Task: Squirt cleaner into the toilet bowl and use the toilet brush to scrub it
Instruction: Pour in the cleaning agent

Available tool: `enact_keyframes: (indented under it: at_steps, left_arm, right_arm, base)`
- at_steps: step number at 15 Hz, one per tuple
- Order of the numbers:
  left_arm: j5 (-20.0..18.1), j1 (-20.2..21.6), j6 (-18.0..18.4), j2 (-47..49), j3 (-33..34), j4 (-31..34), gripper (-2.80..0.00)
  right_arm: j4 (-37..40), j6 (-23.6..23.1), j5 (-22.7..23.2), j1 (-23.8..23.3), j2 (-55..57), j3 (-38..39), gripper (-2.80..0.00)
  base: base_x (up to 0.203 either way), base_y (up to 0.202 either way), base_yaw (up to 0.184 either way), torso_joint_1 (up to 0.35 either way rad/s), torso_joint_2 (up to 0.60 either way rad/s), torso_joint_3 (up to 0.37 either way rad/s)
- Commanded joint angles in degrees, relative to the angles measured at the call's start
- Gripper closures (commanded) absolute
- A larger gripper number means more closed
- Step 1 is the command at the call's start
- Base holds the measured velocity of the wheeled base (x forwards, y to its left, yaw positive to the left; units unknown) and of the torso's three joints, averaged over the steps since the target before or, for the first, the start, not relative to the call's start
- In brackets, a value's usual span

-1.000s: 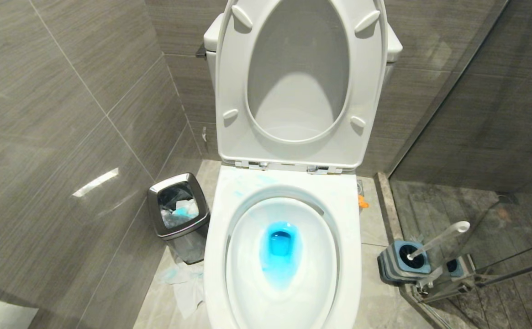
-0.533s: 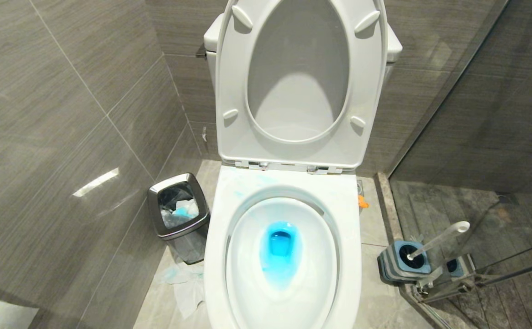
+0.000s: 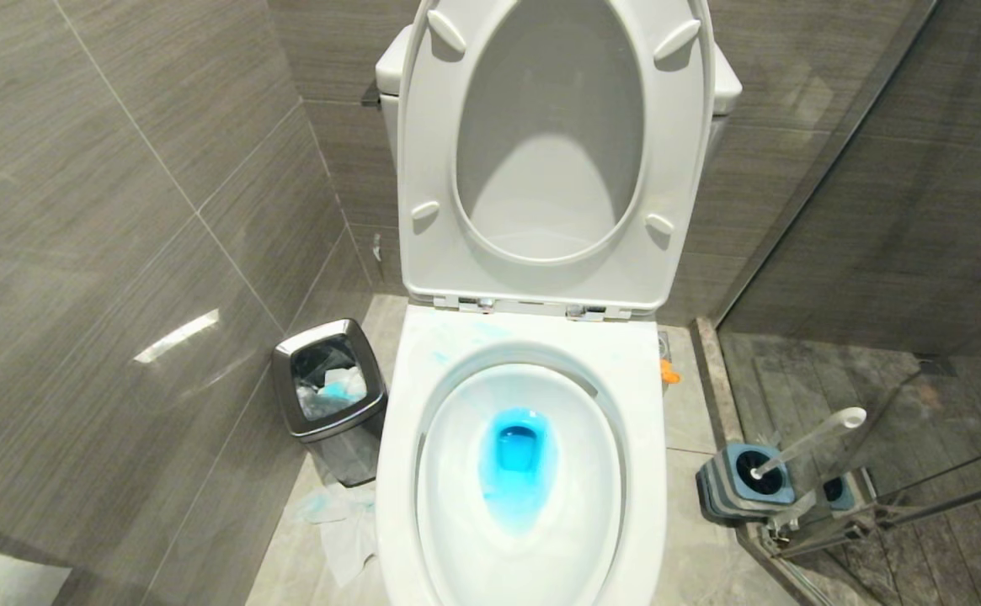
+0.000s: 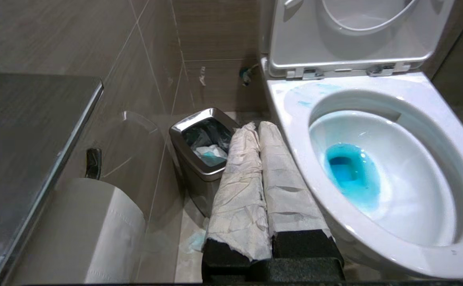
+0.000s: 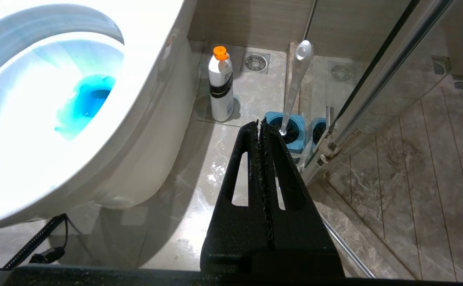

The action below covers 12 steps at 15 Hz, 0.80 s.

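grey-tiled bathroom, glass partition (image 3: 877, 210) on the robot's right, marbled floor underneath. no visible change in the head view over the last second: toilet bowl (image 3: 397, 471) in the same spot, seat (image 3: 541, 282) and lid raised against the tank, cleaner (image 3: 517, 463) pooled vivid blue in the water at the bottom, with faint blue streaks on the back of the rim. toilet brush (image 3: 810, 439) leaning in its grey-and-blue holder (image 3: 722, 492) on the floor to the right of the bowl, just beside the glass, apparently untouched. neither arm in the head view. left gripper (image 4: 258, 129) seen only from its own wrist: paper-wrapped fingers pressed together, holding nothing, low beside the bowl's left rim, near the steel bin (image 3: 284, 379) with its blue-stained tissues. right gripper (image 5: 260, 125) likewise closed and empty, pointing down at the floor near the holder, apart from the white handle. white bottle (image 5: 220, 85) with an orange cap standing on the floor between bowl and holder. judging by the tinted water, squirting step done, scrubbing not yet begun. probably next: right gripper to the brush, opening first, then closing on the slim handle, with care for the glass close behind it
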Motion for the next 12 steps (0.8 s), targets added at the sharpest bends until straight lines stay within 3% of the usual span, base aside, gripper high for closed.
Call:
enact_keyframes:
  at_steps: [1, 2, 4, 9, 12]
  left_arm:
    - [2.1, 0.0, 1.5, 0.1, 8.7, -11.2, 0.0]
    - [3.2, 0.0, 2.3, 0.1, 9.8, -12.9, 0.0]
    - [4.7, 0.0, 4.0, 0.1, 9.6, -9.1, 0.0]
    - [4.8, 0.0, 5.3, 0.1, 9.6, 4.7, 0.0]
    - [5.0, 0.0, 5.1, 0.1, 9.6, 5.7, 0.0]
  right_arm:
    - [0.0, 0.0, 0.0, 0.0, 0.0, 0.1, 0.0]
    - [0.0, 0.0, 0.0, 0.0, 0.0, 0.1, 0.0]
    - [0.0, 0.0, 0.0, 0.0, 0.0, 0.1, 0.0]
    - [0.0, 0.0, 0.0, 0.0, 0.0, 0.1, 0.0]
    - [0.0, 0.0, 0.0, 0.0, 0.0, 0.1, 0.0]
  base:
    - [0.0, 0.0, 0.0, 0.0, 0.0, 0.0]
    - [0.0, 0.0, 0.0, 0.0, 0.0, 0.0]
    - [0.0, 0.0, 0.0, 0.0, 0.0, 0.0]
    - [0.0, 0.0, 0.0, 0.0, 0.0, 0.0]
    - [0.0, 0.0, 0.0, 0.0, 0.0, 0.0]
